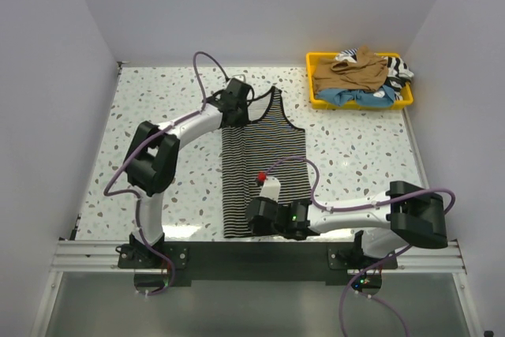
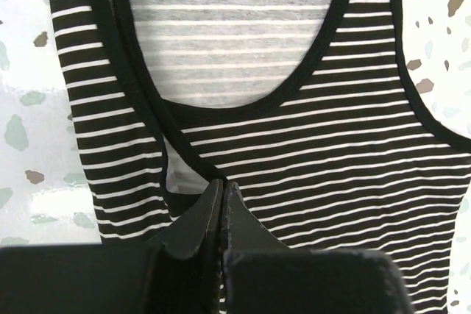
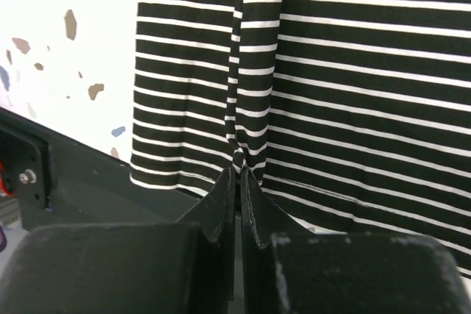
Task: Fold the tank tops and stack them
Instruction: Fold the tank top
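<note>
2 closed pincers (image 2: 222, 183) (image 3: 237, 172) pinch the striped top (image 1: 264, 159).

Top camera: looking down from above the near edge, covering the whole counter (image 1: 355, 155).
Left wrist camera: facing the neckline of the striped top (image 2: 331, 152), very near.
Right wrist camera: facing its hem, very near.
All three sharing that top.

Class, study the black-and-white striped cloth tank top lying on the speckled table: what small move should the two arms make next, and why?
Probably open both grippers a little together, releasing the pinched side. The left gripper is shut on the black-and-white striped tank top beside its armhole, the right gripper on its near hem, where the cloth puckers.
</note>
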